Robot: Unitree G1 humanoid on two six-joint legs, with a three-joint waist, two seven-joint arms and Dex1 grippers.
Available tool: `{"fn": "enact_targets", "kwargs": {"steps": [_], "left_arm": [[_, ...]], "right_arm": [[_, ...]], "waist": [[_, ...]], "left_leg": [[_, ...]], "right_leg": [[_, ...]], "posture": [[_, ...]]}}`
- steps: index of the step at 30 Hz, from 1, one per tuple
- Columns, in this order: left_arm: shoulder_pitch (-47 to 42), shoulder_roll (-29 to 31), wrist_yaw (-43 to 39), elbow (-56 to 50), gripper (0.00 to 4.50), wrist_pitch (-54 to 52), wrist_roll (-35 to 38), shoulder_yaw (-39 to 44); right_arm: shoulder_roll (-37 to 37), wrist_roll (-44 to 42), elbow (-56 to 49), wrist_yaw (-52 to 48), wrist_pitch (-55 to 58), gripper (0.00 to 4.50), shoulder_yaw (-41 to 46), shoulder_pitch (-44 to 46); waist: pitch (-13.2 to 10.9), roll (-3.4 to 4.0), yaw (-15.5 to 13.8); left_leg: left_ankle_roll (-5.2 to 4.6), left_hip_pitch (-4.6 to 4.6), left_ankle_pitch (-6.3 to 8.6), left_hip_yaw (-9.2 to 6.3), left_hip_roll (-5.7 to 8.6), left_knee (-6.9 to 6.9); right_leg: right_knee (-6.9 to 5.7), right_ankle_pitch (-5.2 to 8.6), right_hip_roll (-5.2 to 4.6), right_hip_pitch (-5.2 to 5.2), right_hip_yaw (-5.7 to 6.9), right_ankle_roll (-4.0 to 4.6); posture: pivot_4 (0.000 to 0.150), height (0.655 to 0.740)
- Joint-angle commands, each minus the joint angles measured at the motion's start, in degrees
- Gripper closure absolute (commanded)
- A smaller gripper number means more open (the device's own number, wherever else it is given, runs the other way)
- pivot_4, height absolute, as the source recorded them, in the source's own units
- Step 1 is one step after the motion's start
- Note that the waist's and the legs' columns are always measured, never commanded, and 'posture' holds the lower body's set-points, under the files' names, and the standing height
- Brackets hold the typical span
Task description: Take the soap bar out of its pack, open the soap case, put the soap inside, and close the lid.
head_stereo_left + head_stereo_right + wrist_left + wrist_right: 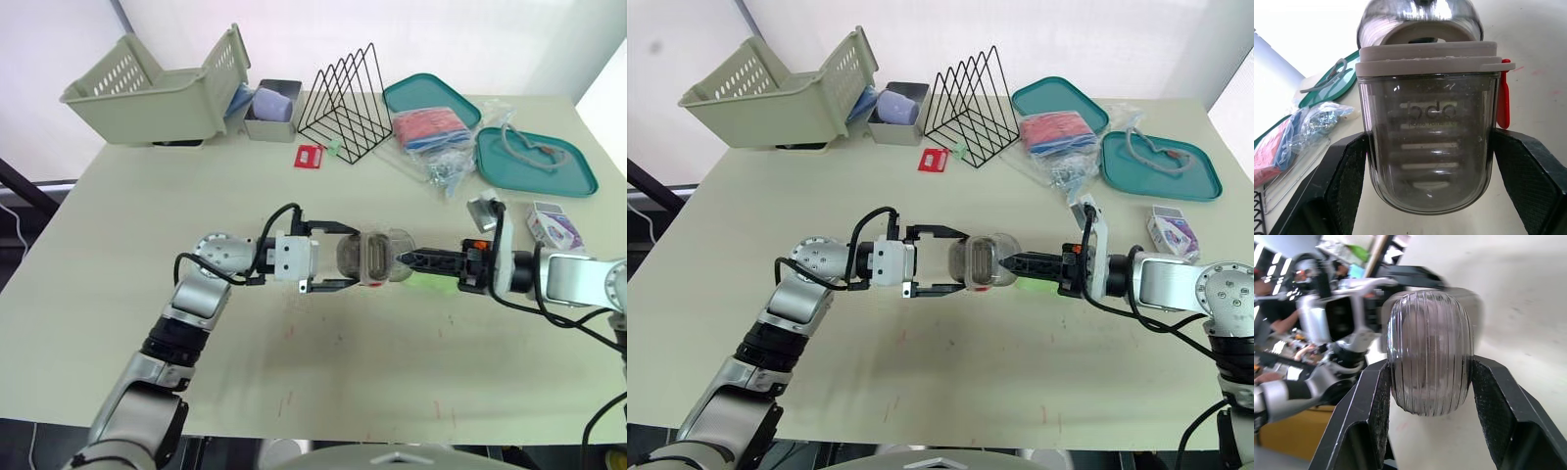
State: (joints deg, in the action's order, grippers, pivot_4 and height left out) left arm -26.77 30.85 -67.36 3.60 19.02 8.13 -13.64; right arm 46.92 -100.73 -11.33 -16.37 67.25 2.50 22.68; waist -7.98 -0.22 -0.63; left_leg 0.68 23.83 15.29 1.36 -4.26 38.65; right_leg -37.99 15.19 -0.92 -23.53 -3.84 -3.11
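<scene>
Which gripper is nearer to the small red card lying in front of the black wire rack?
Left. The left gripper, holding the soap case, lies almost directly robot-side of the red card; the right gripper grips the same case farther to the right.

Left gripper (355,258), right gripper (402,259): jaws clamped

This looks like a robotics lab. My plain pale bench (108,294) stands against a bare white wall and carries unrelated practice props: a plastic basket (147,93) at its far left corner, a wire file rack (345,98) along the far edge and teal trays (534,162) toward the far right corner. Behind the soap case (1430,352) in my right fingers (1498,401), a person (1276,313) sits among cluttered worktops.
</scene>
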Motion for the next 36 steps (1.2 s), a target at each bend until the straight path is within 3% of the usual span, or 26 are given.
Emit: {"fn": "enact_targets", "kwargs": {"steps": [1,7,14,18,23,27,36], "left_arm": [[-0.1,0.3,0.1,-0.9,1.00,0.7,0.7,0.4],[-0.1,0.6,0.0,-0.2,1.00,1.0,0.5,0.4],[-0.2,1.4,-0.2,0.9,1.00,1.2,0.3,0.4],[-0.7,1.8,-0.6,1.9,1.00,1.0,0.1,0.3],[-1.2,2.1,-0.9,2.7,1.00,1.2,-0.1,0.0],[-1.7,1.8,-1.1,2.4,1.00,0.7,-0.1,-0.2],[-2.6,1.6,-0.8,1.0,1.00,-1.2,-0.3,-0.6]], "right_arm": [[0.6,-1.6,-1.5,-2.2,0.1,2.62,2.6,-0.6],[2.3,-0.1,-0.7,-2.4,0.2,2.62,4.3,-2.5],[9.6,4.0,1.5,-2.9,0.7,2.62,12.1,-9.7],[15.3,10.2,3.6,-1.3,1.2,2.62,17.2,-13.3],[19.6,20.2,1.7,-0.5,2.9,2.62,17.4,-16.3],[18.3,27.6,3.1,4.4,3.4,2.62,14.9,-13.9],[9.5,35.6,10.2,13.2,11.5,2.62,12.5,-2.3]], "waist": [[0.0,0.00,0.0],[0.0,0.00,0.0],[0.0,-0.01,-0.1],[0.0,-0.01,0.0],[0.0,-0.01,0.1],[0.0,-0.01,0.1],[0.0,-0.01,0.1]], "left_leg": [[0.00,0.00,0.00,0.00,0.00,0.00],[0.00,0.00,0.00,0.01,0.00,0.00],[0.00,0.00,0.00,0.01,0.00,0.00],[0.00,0.00,0.00,0.03,0.00,-0.02],[0.00,-0.03,0.00,0.03,0.00,-0.03],[0.00,-0.04,0.00,0.04,0.00,-0.03],[0.00,-0.03,0.00,0.06,0.01,-0.06]], "right_leg": [[0.00,0.00,0.00,0.00,0.00,0.00],[0.00,0.00,0.00,0.00,0.00,0.00],[0.01,0.00,0.00,0.00,0.00,0.00],[0.02,0.00,-0.01,0.00,-0.01,0.00],[0.01,0.00,0.01,0.00,-0.03,0.00],[0.01,0.00,0.00,0.00,-0.04,0.00],[0.05,0.00,0.00,-0.01,-0.05,0.00]], "posture": [[0.150,0.7400],[0.150,0.7400],[0.150,0.7400],[0.150,0.7400],[0.150,0.7400],[0.150,0.7400],[0.150,0.7400]]}}
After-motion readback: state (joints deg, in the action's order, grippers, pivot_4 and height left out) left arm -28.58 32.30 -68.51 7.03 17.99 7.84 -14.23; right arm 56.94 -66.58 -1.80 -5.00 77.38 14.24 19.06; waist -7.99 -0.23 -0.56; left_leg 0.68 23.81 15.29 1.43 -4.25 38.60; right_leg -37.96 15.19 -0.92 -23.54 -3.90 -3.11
